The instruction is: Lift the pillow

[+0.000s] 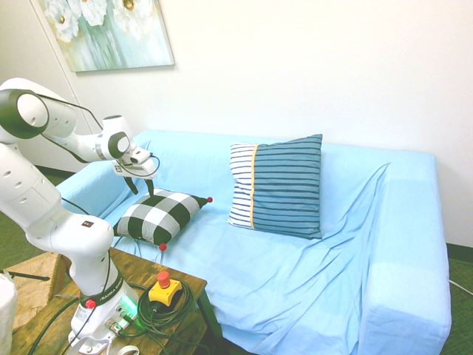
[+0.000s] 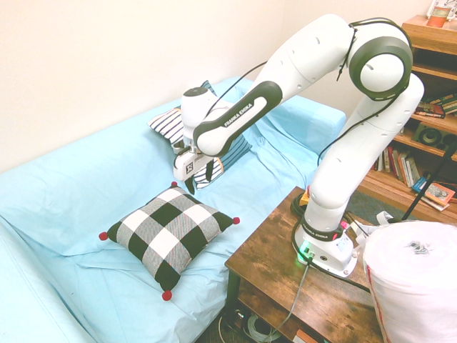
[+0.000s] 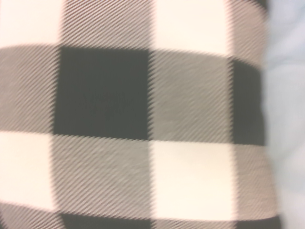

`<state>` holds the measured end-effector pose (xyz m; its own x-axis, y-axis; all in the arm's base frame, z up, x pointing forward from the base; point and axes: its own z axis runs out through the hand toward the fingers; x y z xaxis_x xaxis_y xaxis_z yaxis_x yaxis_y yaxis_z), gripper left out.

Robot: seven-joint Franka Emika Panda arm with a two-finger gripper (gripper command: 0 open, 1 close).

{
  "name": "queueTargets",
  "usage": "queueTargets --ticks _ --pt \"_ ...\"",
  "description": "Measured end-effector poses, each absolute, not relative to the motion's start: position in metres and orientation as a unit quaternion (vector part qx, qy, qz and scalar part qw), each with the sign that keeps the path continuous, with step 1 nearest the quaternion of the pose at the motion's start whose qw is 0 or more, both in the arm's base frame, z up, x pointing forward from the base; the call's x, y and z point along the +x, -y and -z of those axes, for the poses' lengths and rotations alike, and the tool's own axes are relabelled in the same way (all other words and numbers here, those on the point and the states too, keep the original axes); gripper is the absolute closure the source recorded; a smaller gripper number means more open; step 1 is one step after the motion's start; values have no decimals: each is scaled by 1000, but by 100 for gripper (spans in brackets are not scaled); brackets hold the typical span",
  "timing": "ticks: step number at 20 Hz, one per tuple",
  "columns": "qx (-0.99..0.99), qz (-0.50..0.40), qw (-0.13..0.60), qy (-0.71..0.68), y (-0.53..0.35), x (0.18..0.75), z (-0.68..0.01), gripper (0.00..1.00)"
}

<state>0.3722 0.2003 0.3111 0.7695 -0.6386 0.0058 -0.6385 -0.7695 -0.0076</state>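
The checked pillow (image 2: 170, 232), black and white with red pom-poms at its corners, lies on the seat of the blue-draped sofa (image 1: 295, 281); just above it hangs the pincer (image 1: 140, 188), its two dark fingers spread apart with nothing between them; beyond, a larger blue-striped cushion (image 1: 277, 186) leans on the backrest, and the wooden bench (image 2: 285, 279) stands in front of the sofa

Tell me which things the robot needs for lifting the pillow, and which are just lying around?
For the job:
- checked pillow
- gripper
- sofa, which the pillow lies on

Just there:
- striped cushion
- flower picture
- books
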Motion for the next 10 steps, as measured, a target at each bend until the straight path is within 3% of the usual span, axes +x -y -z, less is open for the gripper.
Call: queueTargets --ticks 10 --pt "-938 -39 -11 -343 -225 318 -200 0"
